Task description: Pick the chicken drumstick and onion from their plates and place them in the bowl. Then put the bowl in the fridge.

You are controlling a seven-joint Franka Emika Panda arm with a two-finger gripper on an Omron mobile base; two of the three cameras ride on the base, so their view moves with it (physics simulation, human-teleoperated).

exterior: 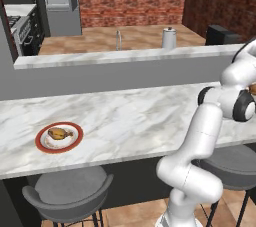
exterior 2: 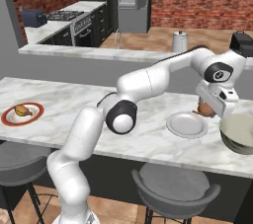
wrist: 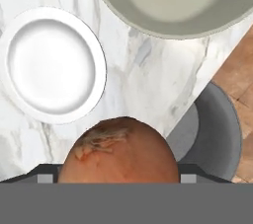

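Hand view: onion [wrist: 119,150] fills the lower centre; its underside is cut off by the bottom of the view, and the fingers show on either side of it. Bowl [wrist: 173,1] is cropped by the top edge; only its near rim and part of the inside show.

Right base view: bowl [exterior 2: 239,131] runs off the right edge. Onion [exterior 2: 205,109] is mostly hidden behind the hand.

Left base view: the arm's wrist leaves the frame at right. Chicken drumstick [exterior: 59,133] is too small for surface detail.
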